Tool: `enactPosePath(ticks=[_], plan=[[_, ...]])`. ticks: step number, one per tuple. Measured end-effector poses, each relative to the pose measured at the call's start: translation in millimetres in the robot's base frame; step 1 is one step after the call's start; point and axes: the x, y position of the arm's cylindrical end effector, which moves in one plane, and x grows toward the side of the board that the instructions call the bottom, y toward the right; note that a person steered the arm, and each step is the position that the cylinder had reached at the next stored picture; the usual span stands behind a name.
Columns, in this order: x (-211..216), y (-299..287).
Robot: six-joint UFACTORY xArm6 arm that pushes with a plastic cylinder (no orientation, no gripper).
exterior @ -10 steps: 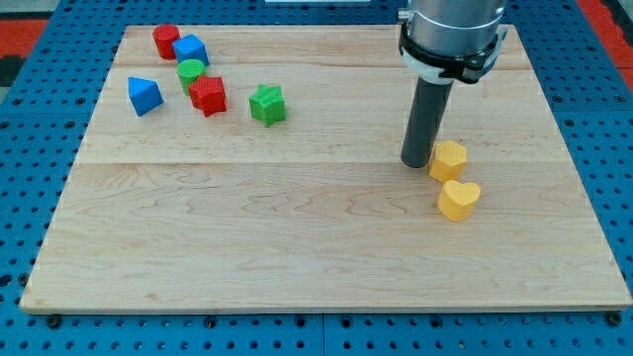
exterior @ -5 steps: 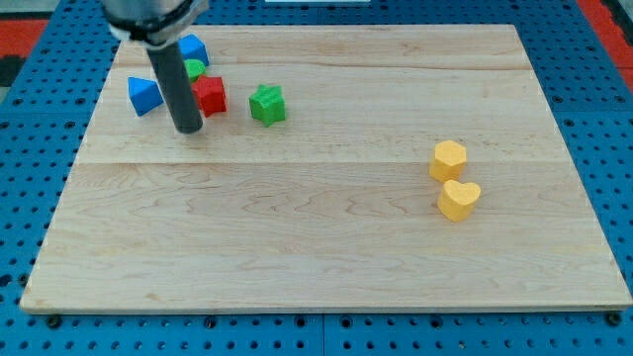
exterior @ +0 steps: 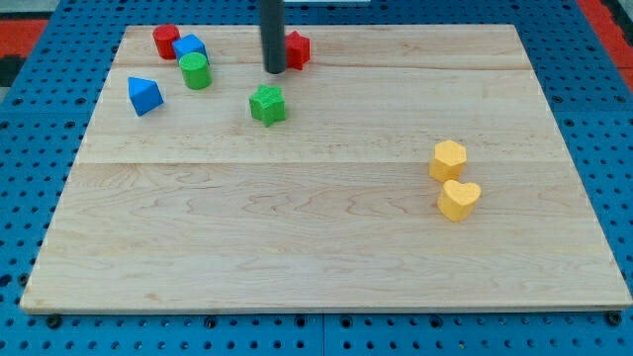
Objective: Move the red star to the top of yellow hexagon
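Observation:
The red star (exterior: 296, 49) lies near the board's top edge, left of centre, partly hidden by my rod. My tip (exterior: 274, 70) stands against the star's left side. The yellow hexagon (exterior: 448, 159) sits at the view's right, far from the star, with a yellow heart (exterior: 459, 199) just below it.
A green star (exterior: 267, 104) lies just below my tip. At the top left are a red block (exterior: 165, 41), a blue block (exterior: 189, 47), a green cylinder (exterior: 195, 71) and a blue block (exterior: 144, 95). The wooden board (exterior: 316, 257) rests on a blue pegboard.
My tip swept from beside the yellow hexagon to the left cluster, then up and right. The red star moved from beside the green cylinder to the top edge, right of the cluster.

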Motion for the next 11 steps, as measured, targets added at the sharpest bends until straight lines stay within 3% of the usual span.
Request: enactPosePath(ticks=[1,4,6,7,9,11], plan=[[-19,-10],[-73,68],[-7,174],[24,192],[-10,165],[29,154]])
